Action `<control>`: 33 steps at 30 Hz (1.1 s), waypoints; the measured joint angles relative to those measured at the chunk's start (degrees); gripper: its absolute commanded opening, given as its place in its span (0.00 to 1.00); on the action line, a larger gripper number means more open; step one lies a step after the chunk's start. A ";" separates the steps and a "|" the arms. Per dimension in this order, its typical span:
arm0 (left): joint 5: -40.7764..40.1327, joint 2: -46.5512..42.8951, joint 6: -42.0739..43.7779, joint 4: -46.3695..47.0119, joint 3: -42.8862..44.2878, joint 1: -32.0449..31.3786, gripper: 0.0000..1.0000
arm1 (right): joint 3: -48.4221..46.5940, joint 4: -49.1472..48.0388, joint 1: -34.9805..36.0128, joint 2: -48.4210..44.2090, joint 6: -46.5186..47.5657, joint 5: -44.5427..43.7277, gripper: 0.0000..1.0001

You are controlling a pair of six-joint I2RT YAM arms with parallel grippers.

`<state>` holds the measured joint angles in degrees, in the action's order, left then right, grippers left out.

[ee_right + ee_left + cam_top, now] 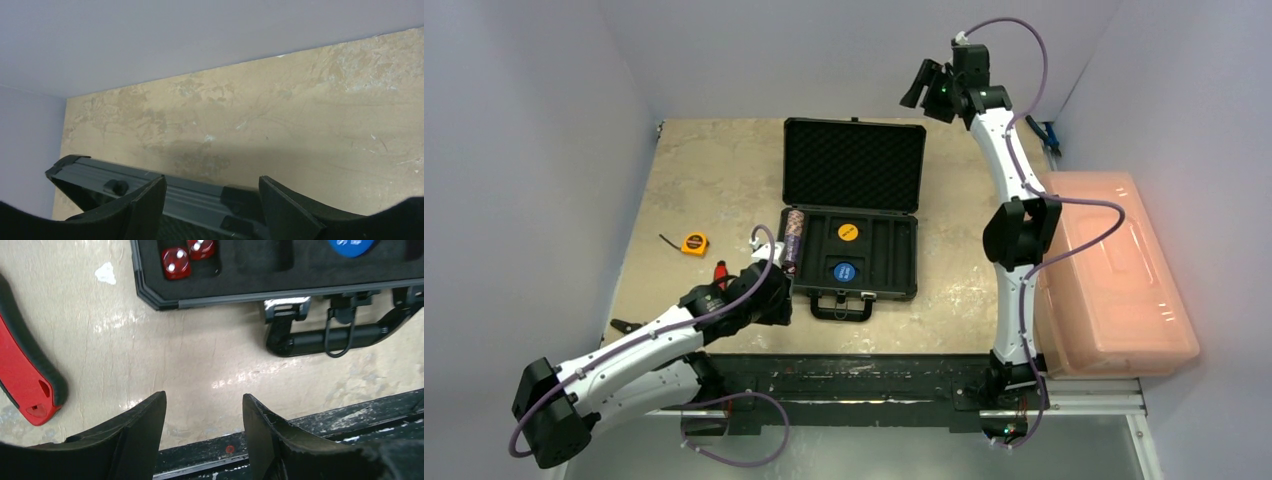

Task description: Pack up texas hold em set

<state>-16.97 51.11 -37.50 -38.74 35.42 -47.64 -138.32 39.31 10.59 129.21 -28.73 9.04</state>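
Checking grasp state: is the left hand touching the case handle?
Apart. The left wrist view shows the open left hand empty, with bare table between its fingertips and the case handle.

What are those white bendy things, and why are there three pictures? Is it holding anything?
The white bendy things are two robot arms, each ending in a two-finger pincher. The big picture comes from a camera up high behind them. The other two come from small cameras on each arm's wrist, so you see the dark fingers at the bottom.

On the table lies an open black briefcase for a poker game. Inside are a yellow disc, a blue disc, a chip stack and two red dice. Beside it lie a red-handled knife and a yellow tape measure. A pink bin sits on the right.

The left gripper is open and empty, near the case's handle. The right gripper is open too, up behind the case lid.
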 measured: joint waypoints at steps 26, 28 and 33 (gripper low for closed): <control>1.31 10.78 -13.44 4.00 -7.23 0.37 0.37 | -0.24 -17.66 -3.58 19.43 0.11 20.92 0.00; 1.49 12.48 -13.51 5.27 -6.86 0.39 0.36 | 1.49 -17.70 -3.19 18.84 0.96 23.08 0.00; 1.57 17.49 -12.92 9.31 -4.42 0.79 0.35 | 5.49 -17.42 -1.68 15.89 3.17 26.84 0.00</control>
<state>-15.40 68.60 -50.41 -29.43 31.00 -46.85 -132.84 21.89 8.91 145.10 -25.56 35.88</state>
